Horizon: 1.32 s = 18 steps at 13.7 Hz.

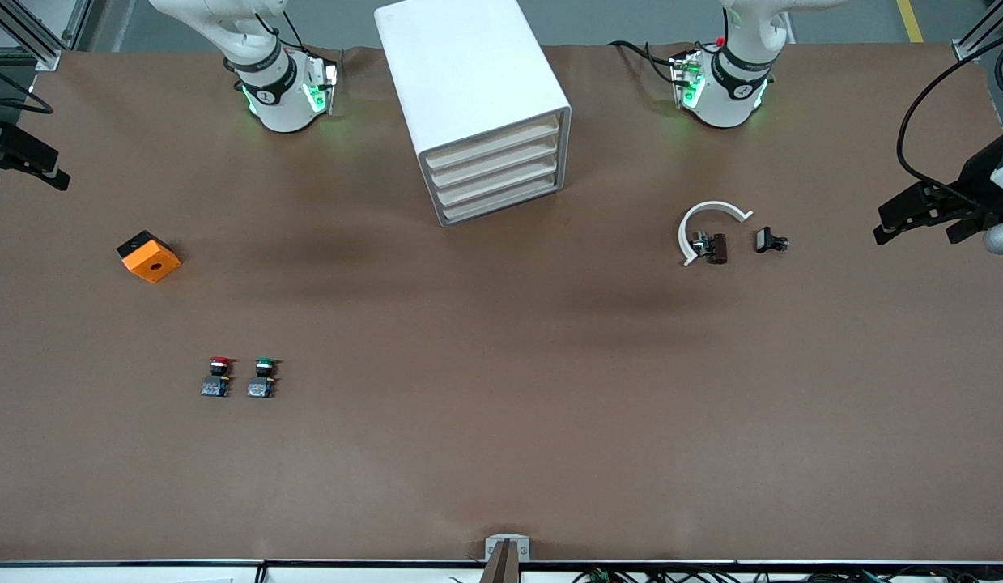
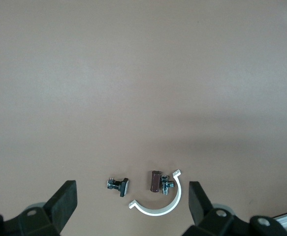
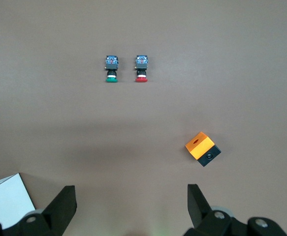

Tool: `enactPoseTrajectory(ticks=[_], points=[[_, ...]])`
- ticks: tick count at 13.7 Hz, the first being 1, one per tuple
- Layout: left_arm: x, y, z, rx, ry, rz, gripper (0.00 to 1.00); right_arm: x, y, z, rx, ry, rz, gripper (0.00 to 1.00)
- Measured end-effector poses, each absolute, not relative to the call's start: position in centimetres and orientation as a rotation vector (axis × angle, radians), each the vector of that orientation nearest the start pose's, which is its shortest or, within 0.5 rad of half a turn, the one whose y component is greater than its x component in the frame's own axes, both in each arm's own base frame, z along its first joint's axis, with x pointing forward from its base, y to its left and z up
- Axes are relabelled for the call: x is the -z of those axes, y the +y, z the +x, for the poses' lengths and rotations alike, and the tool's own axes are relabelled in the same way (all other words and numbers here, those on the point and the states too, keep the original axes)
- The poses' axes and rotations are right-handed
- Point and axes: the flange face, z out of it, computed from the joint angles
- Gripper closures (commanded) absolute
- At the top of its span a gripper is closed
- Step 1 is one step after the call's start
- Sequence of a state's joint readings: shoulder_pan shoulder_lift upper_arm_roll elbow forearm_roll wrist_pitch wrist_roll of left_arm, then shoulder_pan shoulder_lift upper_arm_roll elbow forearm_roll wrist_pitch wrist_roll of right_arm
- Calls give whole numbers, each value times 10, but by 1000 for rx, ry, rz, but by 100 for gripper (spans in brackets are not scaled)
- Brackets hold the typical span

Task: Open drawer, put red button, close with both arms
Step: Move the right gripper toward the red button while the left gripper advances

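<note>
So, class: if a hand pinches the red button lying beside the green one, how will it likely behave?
The red button looks small and rigid, so probably light and stiff. It lies on its side with a round cap, so a nudge might swing or roll it toward the green button. Its blocky base probably offers flatter faces to pinch.

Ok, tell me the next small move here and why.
Probably bring the left gripper to the white drawer cabinet and pull a drawer open. All four drawers look shut, the red button lies untouched beside the green one, and both grippers, the right gripper included, are open and hold nothing.
</note>
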<state>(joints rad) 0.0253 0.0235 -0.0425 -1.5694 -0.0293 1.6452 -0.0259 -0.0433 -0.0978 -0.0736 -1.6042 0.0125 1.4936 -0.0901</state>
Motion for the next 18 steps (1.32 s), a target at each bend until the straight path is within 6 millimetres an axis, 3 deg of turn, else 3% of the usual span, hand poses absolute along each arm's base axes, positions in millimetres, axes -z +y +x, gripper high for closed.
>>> enactPoseTrajectory(ticks=[9, 13, 18], points=[[-617, -10, 569, 67, -23, -3172, 0, -654, -61, 513, -19, 40, -3120, 0], [-603, 13, 567, -31, -84, -3171, 0, -650, -77, 513, -25, 88, -3119, 0], [-556, 5, 583, -167, -62, -3173, 0, -603, -80, 542, -134, 93, -3114, 0]])
